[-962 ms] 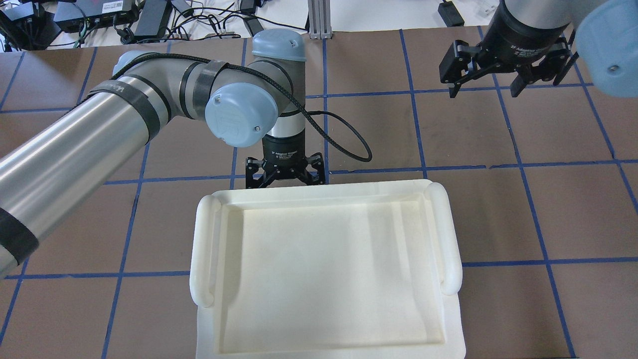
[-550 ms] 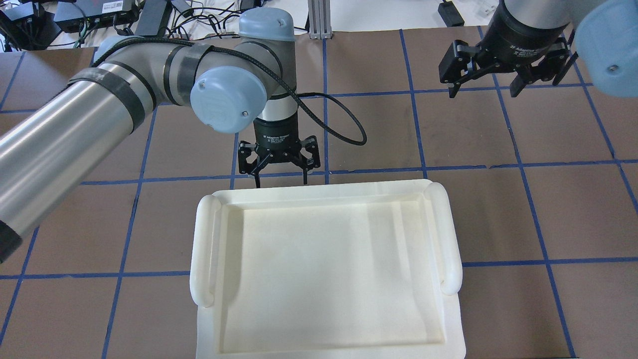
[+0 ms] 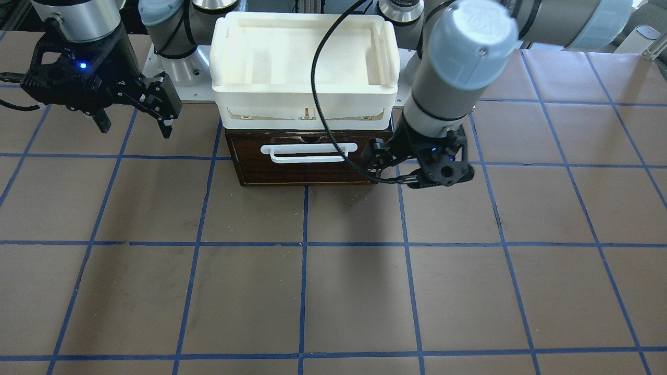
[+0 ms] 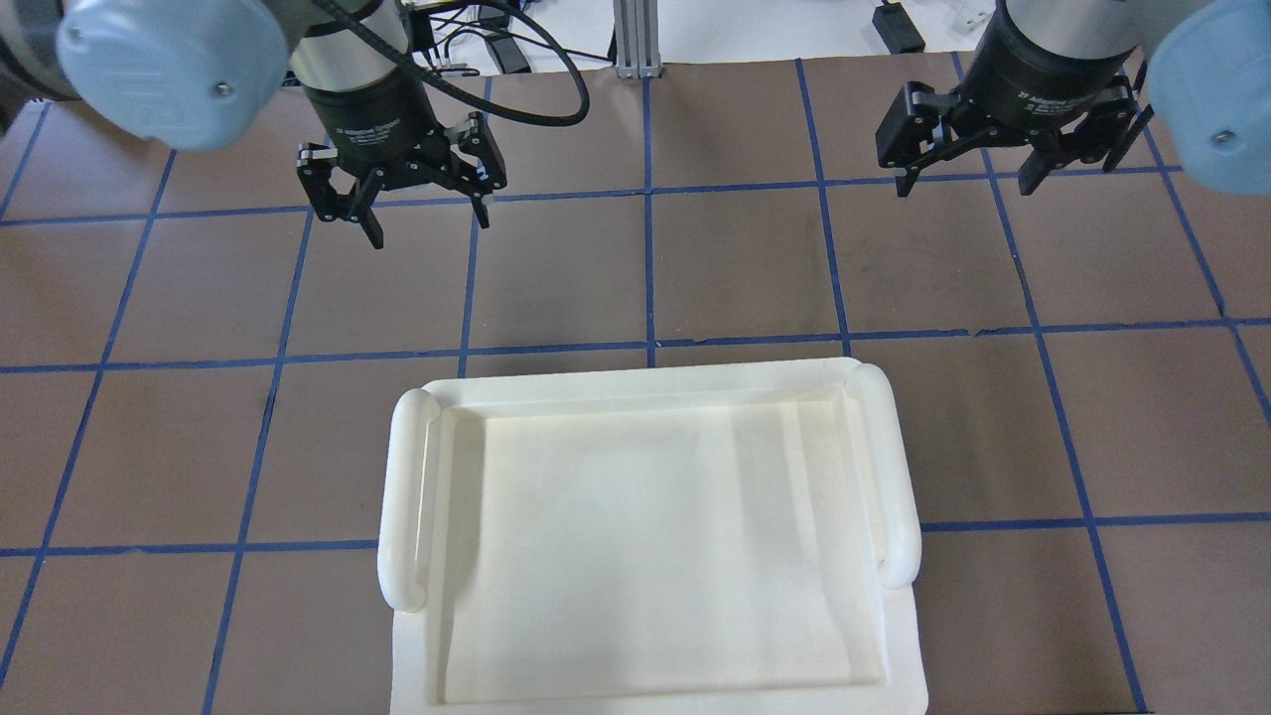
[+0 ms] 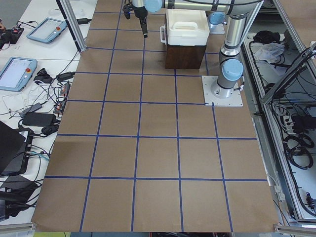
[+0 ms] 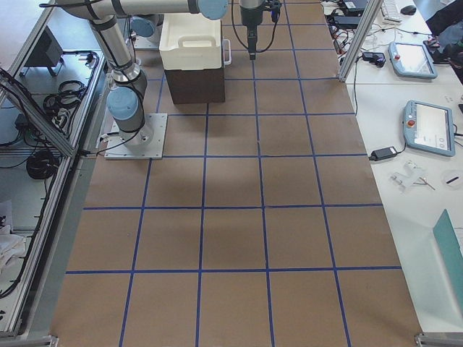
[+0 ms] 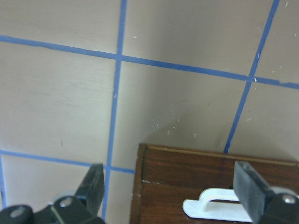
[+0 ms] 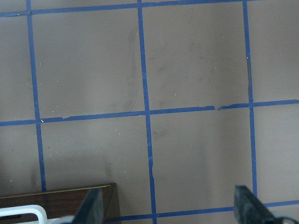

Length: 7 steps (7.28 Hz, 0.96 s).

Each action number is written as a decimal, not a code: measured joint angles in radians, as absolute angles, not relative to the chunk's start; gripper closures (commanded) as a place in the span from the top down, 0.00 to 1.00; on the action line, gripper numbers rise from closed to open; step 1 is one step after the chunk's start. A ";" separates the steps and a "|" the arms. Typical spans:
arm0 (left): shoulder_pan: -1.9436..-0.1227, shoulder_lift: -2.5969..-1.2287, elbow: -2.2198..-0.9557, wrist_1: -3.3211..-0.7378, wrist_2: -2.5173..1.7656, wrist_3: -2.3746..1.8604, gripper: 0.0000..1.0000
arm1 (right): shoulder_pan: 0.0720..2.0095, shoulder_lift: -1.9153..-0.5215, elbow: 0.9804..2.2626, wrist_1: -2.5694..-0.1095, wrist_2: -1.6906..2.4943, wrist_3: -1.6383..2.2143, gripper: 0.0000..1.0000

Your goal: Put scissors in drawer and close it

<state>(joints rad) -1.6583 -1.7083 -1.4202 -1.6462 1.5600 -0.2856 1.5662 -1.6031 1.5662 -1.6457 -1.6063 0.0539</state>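
- We find the scissors in no view. The table around the cabinet shows none, and neither claw holds them, so we judge they may lie inside the drawer (image 3: 307,171), though we cannot tell.
- The drawer looks shut. In the front-facing view its dark front shows no pale interior above it, and the white handle (image 3: 310,152) runs 9-to-3 across it.
- The left gripper (image 4: 428,228) has its jaws wide apart with nothing between them. In the front-facing view it hangs just beside the drawer's front corner, with the handle at its 9 o'clock.
- In the left wrist view the drawer front sits at 5 o'clock, low between the fingers (image 7: 93,186).
- The right gripper (image 4: 965,181) is also spread wide and bare. It sits at 10 o'clock from the drawer in the front-facing view and looks farther off than the left.
- If the front needs a last push, we judge the left arm the nearer one.
- The tray (image 4: 407,497) sits on top of the cabinet and holds nothing.
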 measured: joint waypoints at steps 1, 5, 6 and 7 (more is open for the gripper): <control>-1.644 -1.653 -1.430 -1.656 1.566 -0.280 1.00 | 1.566 -1.603 1.566 -1.645 -1.607 0.054 1.00; -1.569 -1.518 -1.510 -1.656 1.557 -0.191 1.00 | 1.566 -1.603 1.566 -1.646 -1.609 0.044 1.00; -1.552 -1.513 -1.515 -1.653 1.556 -0.181 1.00 | 1.566 -1.603 1.566 -1.646 -1.609 0.042 1.00; -1.545 -1.514 -1.516 -1.649 1.555 -0.176 1.00 | 1.566 -1.603 1.566 -1.645 -1.610 0.042 1.00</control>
<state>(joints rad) -1.5446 -1.5139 -1.5163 -1.6486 1.5550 -0.1761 1.5659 -1.6031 1.5662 -1.6450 -1.6101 0.0417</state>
